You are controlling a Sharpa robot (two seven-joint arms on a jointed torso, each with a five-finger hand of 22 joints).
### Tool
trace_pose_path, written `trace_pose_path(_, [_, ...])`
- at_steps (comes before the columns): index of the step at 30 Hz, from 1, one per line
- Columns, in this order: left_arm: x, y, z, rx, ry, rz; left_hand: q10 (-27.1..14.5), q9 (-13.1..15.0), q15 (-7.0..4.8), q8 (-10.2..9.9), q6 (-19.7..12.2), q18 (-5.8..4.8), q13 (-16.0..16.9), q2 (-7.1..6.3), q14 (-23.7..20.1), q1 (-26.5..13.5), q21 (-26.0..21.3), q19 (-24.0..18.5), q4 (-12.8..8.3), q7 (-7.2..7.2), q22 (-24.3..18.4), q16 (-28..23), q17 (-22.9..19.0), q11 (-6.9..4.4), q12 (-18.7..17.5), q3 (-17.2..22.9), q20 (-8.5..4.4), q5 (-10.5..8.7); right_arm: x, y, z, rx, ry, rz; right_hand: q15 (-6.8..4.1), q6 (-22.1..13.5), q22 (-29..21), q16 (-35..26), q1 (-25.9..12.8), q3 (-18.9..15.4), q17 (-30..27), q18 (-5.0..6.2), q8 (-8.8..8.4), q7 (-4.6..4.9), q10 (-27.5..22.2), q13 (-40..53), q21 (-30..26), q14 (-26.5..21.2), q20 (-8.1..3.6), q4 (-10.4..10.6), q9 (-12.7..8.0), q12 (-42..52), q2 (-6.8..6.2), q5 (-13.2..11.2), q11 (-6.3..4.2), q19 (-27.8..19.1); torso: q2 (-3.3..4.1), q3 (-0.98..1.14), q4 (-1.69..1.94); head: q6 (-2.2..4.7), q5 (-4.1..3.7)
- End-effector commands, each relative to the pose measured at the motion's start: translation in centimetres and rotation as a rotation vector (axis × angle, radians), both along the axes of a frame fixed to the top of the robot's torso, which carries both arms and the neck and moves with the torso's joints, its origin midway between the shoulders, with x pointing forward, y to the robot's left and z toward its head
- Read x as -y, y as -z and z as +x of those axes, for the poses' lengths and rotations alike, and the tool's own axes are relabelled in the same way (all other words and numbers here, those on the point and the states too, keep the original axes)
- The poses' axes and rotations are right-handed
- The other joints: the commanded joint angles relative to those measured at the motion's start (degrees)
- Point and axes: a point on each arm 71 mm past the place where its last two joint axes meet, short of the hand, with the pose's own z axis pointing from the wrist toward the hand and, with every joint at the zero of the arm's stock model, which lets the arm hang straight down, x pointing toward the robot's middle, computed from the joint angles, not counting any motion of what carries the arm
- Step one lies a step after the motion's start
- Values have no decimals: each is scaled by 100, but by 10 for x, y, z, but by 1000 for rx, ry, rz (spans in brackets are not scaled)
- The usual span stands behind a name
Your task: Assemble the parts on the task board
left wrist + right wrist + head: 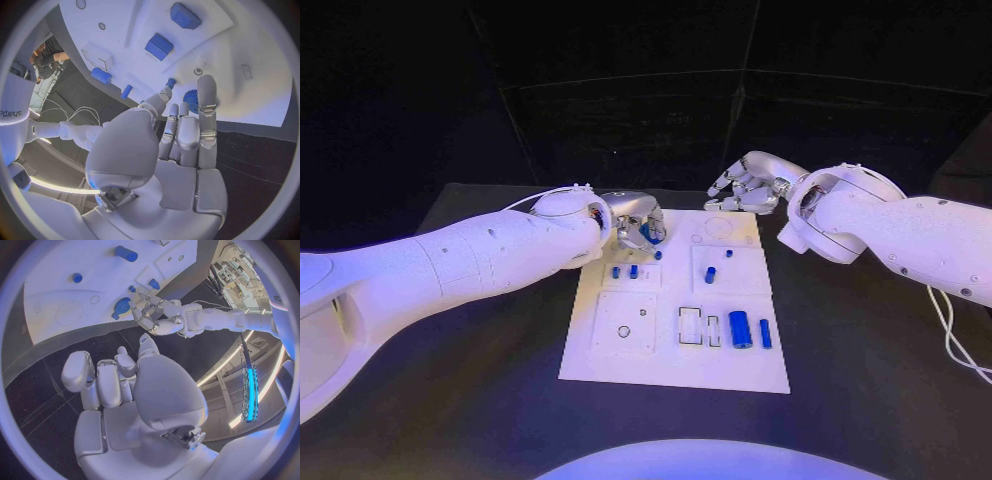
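The black surface (473, 400) carries the white task board (678, 372), a long plate running from 6 to 12 o'clock in the head view.

The left arm (444, 265) reaches in from 9 o'clock and ends at the board's 11 o'clock corner. The right arm (920, 240) comes from 3 o'clock and stops just off the board's 1 o'clock corner.

The left hand (635, 220) hangs over that far corner with its fingers (207, 100) bent toward the plate. A blue toothed wheel (191, 100) sits by its fingertips, and the right wrist view shows the same piece resting ungripped at the board's far edge.

The right hand (750, 188) hovers above the dark surface beyond the board. Its fingers (110, 381) are curled in toward the palm with nothing between them.

On the board, a large blue cylinder (740, 329) lies at about 5 o'clock, with a thinner blue pin (766, 333) just beside it on the 3 o'clock side. An outlined rectangular slot (689, 325) lies just to their 9 o'clock side. Near the middle, a short blue peg (710, 274) stands with a smaller blue piece (726, 253) near it toward 12 o'clock. Toward 10 o'clock, two small blue studs (625, 271) stand side by side. A small round hole (623, 331) marks the 8 o'clock part of the plate.
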Motion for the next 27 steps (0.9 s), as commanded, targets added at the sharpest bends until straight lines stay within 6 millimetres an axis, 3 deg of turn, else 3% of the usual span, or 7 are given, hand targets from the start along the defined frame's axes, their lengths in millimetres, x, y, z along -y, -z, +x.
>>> trace_pose_path(1, [6, 2, -1, 6, 39, 42, 50, -3, 4, -63, 69, 10, -18, 15, 84, -84, 231, 98, -32, -15, 239, 110, 135, -2, -40, 14, -5, -41, -2, -2, 0, 5, -7, 3, -39, -38, -9, -26, 17, -30, -10, 112, 33, -17, -36, -5, -25, 161, 0, -7, -6, -27, 42, 30, 1, -53, 2, 1, -1, -16, -5])
trace_pose_path(8, [10, 6, -3, -12, 49, 63, 86, -2, -3, -146, 113, -55, -25, 13, 189, -104, 613, 234, -70, -24, 647, 268, 333, -10, -87, 24, -13, -50, -3, -2, 0, 5, -9, 4, -39, -38, -9, -26, 17, -30, -10, 112, 33, -17, -36, -5, -25, 161, 0, -7, -6, -27, 42, 30, 1, -53, -5, 3, 1, -22, -18])
trace_pose_path(27, [13, 13, -2, -51, 38, 109, 232, 8, -26, -213, 263, -97, -23, 111, 252, -89, 905, 321, -122, -54, 959, 362, 397, -37, -136, 115, -31, -57, -4, -1, 0, 4, -11, 4, -40, -39, -11, -28, 27, -28, -11, 112, 34, -18, -34, -4, -27, 161, 0, -8, -6, -24, 52, 41, 1, -53, -4, 3, 5, -38, -50])
